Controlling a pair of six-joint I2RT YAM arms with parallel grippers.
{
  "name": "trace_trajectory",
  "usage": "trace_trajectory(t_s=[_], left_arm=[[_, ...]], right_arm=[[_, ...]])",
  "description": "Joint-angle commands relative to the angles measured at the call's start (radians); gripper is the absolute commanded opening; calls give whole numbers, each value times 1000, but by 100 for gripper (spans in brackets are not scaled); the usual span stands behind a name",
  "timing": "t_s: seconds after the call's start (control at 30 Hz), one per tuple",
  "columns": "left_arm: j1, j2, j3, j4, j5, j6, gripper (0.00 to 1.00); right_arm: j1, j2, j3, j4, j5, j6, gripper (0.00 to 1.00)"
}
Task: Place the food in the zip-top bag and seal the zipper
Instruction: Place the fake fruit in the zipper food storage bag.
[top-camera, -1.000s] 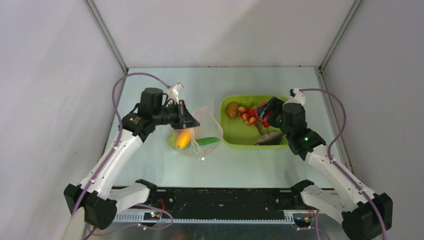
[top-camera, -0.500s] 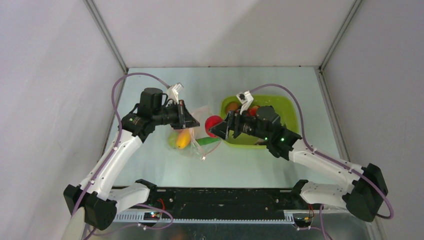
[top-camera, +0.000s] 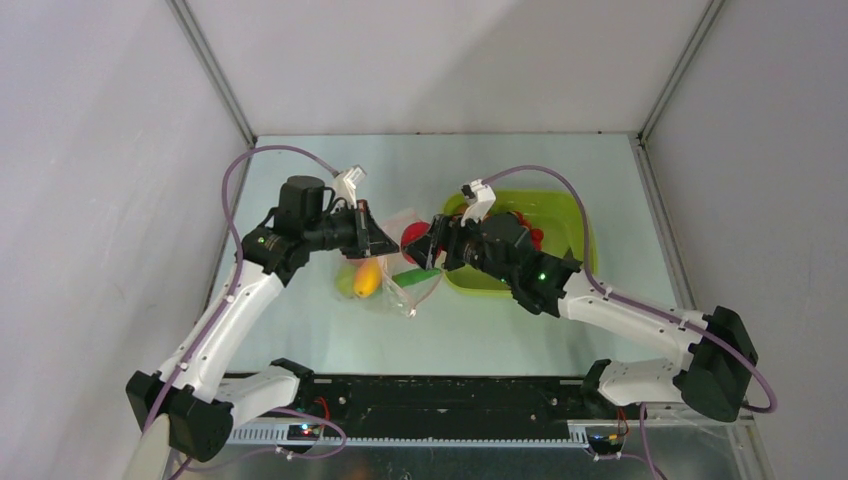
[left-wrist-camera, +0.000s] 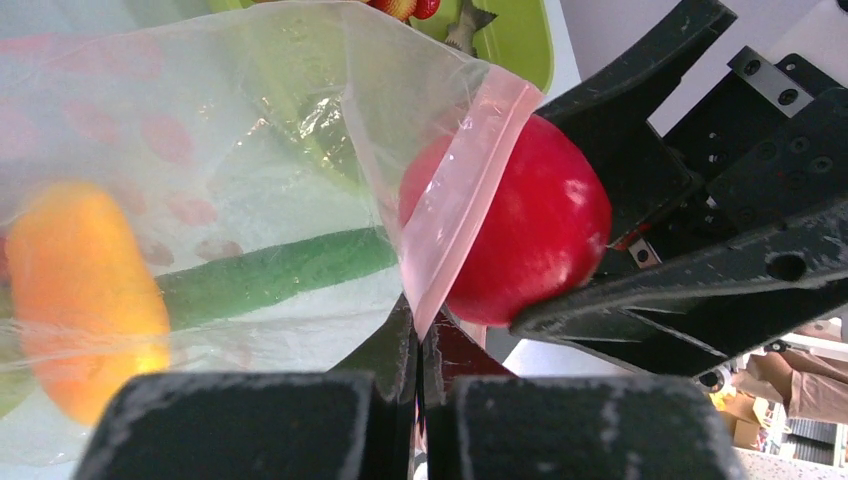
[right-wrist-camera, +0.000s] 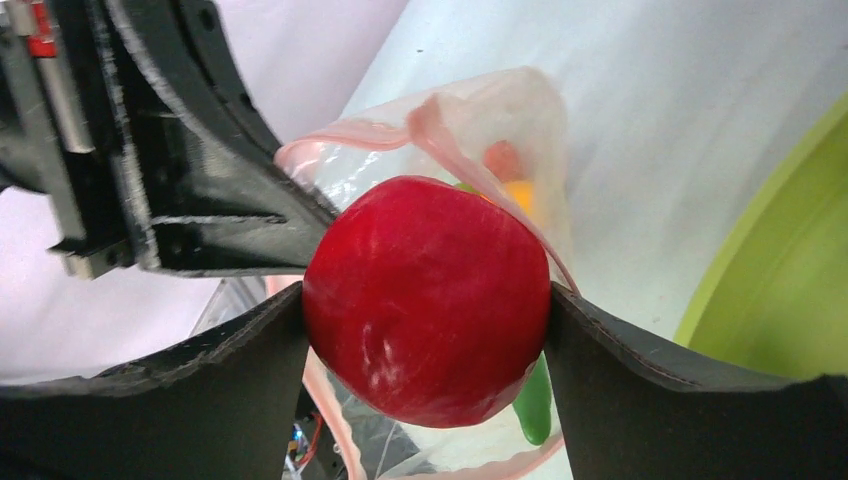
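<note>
Tomato (right-wrist-camera: 428, 300) (in right claw (right-wrist-camera: 428, 325)) sits at zip-top bag (left-wrist-camera: 250, 120) mouth

A lime-green tub (top-camera: 577, 222) sits on the pale table (top-camera: 320, 322), right of centre.

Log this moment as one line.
left gripper: shut on zip-top bag edge | right gripper: shut on red tomato | tomato: at bag mouth

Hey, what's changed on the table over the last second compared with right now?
The right tool lifted the red tomato out of the green tub and swung left to the mouth of the zip-top bag, where it now holds it at the opening. The left tool stayed shut on the bag's edge; the orange piece and green pod inside did not move.
</note>
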Motion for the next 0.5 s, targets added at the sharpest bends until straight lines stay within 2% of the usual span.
trace_trajectory(t_s=[0.0, 0.03, 0.1, 0.47], left_arm=[[-5, -39, 15, 34, 14, 17, 0], [-5, -40, 15, 33, 15, 16, 0], [-5, -42, 14, 35, 18, 16, 0], [-6, -47, 15, 35, 16, 14, 0]], right_arm=[[26, 18, 75, -56, 182, 16, 93], [28, 18, 79, -60, 190, 21, 98], [28, 20, 80, -65, 194, 32, 99], [33, 6, 95, -79, 171, 11, 100]])
